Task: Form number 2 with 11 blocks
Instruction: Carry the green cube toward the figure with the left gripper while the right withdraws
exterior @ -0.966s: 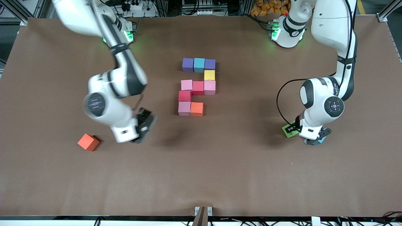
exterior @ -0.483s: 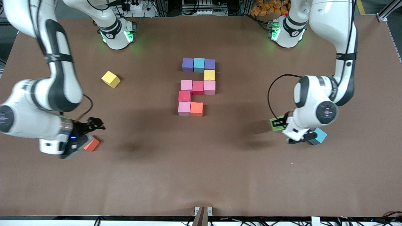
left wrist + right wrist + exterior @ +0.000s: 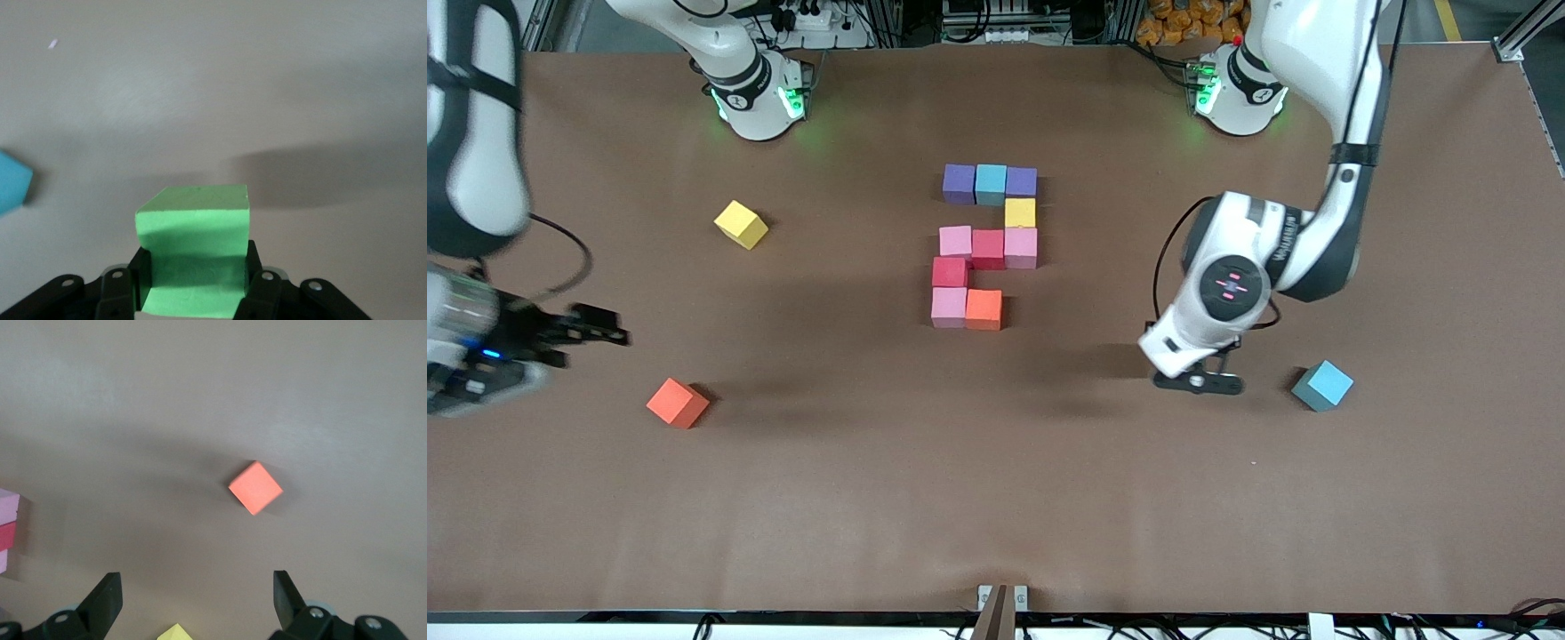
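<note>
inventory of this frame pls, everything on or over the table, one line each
number 2, unfinished: 10 cubes mid-table. Farthest row purple, sky-blue, purple; yellow below; then pink, crimson, pink; crimson; nearest row pink, orange.
loose yellow cube: 1, toward the right arm's end.
loose orange cube: 1, same end, nearer the front camera than the yellow one.
loose sky-blue cube: 1, toward the left arm's end.
green cube: 1, in the left gripper, hidden in the front view.
table: 1, brown.
left gripper: shut on the green cube, over bare table beside the loose sky-blue cube.
right gripper: open, empty, over the right arm's end.
</note>
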